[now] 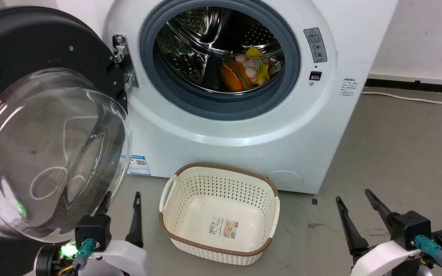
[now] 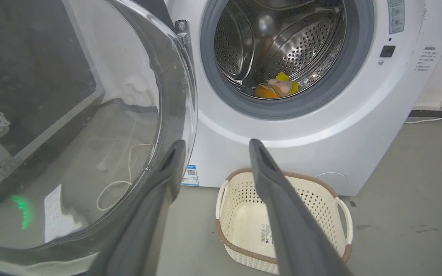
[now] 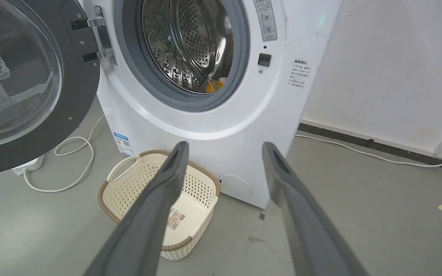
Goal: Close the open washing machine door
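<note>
A: Whereabouts of the washing machine door (image 1: 48, 126)?

B: Swung wide open to the robot's left, hanging from the metal hinge (image 1: 123, 61) on the washing machine (image 1: 244, 126). Black rim, with clear domed glass bulging toward the head camera.

A: Inside the machine?

B: Low in the perforated steel drum (image 1: 202, 42), a small heap of soft toys (image 1: 244, 71) in orange, yellow and pale pink. All round the opening, a grey gasket (image 1: 221, 109).

A: Down on the floor (image 1: 397, 153)?

B: A cream perforated basket (image 1: 213, 180) with a brown rim, just in front of the machine, with a label on its bottom. Off to the right, a white cable (image 1: 416, 100) along the wall. Low on the machine's front, a blue-white sticker (image 1: 139, 165).

A: State of the left hand (image 1: 122, 197)?

B: Spread apart, gripping nothing. Low at the lower left, pointing up toward the machine, just left of the basket. Outer finger right at the lower edge of the door glass; touching or not, cannot tell.

A: And the right hand (image 1: 353, 195)?

B: Likewise parted, holding nothing. Lower right, over bare floor, to the right of the basket and well apart from the door.
</note>
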Robot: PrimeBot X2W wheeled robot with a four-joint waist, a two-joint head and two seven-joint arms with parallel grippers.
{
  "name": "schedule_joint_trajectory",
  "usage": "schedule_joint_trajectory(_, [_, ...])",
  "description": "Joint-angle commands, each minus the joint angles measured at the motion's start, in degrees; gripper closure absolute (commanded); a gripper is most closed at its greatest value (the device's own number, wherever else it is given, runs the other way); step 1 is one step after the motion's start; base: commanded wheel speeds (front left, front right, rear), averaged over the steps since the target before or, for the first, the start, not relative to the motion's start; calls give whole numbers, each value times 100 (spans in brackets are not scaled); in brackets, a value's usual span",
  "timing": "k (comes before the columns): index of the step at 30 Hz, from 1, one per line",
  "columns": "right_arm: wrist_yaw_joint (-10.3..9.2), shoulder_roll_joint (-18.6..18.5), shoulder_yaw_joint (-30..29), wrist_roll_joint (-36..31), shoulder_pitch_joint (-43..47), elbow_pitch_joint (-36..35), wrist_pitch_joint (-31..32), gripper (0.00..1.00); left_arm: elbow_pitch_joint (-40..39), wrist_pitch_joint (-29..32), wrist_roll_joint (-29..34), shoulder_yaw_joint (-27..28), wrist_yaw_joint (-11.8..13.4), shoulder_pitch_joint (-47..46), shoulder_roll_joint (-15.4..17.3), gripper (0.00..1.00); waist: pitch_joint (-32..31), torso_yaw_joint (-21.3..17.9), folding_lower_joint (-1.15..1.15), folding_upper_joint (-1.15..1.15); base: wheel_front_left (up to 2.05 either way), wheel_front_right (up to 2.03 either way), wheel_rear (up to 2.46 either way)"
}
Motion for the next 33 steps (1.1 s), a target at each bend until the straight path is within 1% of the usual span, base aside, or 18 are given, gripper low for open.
schedule_joint_trajectory(1, [0,1,-14,36,0,7,-32,0,8,-32,-6,-21,4,-14,0,0,0,0,0,0,0,0,0])
schedule_joint_trajectory(10, [0,2,-74,123,19,0,-140,0,37,-140,-25,-109,21,-58,0,0,-3,34,0,0,0,0,0])
schedule_joint_trajectory(17, [1,4,-96,183,40,4,-223,0,63,-224,-41,-163,25,-78,0,0,-22,149,0,0,0,0,0])
schedule_joint_trajectory(24, [1,5,-102,257,71,-12,-307,0,94,-307,-51,-196,10,-82,5,0,-57,369,0,0,0,0,0])
schedule_joint_trajectory(33, [1,7,-44,283,109,-3,-415,0,64,-415,-57,-224,-7,-76,9,0,-92,747,0,0,0,0,0])
